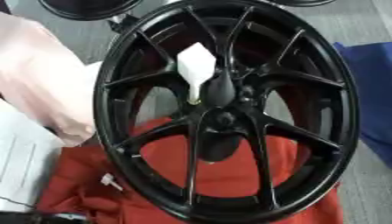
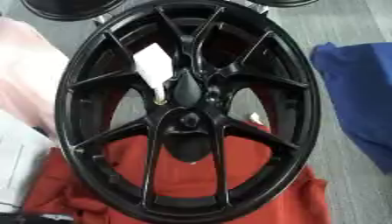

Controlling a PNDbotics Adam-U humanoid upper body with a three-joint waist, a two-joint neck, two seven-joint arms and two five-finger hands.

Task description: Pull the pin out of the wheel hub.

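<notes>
A black multi-spoke wheel hub (image 1: 226, 109) fills the middle of both views, lying tilted on a red cloth (image 1: 229, 170). A white pin (image 1: 196, 72) with a broad flat white head sticks into the hub just left of the centre, its thin lower end (image 1: 194, 97) meeting a small brass-coloured hole. A dark rounded shape (image 1: 220, 89) covers the hub's centre beside the pin, and I cannot make out what it is. Neither of my hands shows in either view.
A pale pink blurred mass (image 1: 38, 78) lies against the hub's left rim. White material (image 1: 19, 162) lies at the lower left, a small white tag (image 1: 111, 181) on the red cloth. Blue cloth (image 2: 360, 96) lies right. Another black rim (image 1: 88, 8) shows at the top.
</notes>
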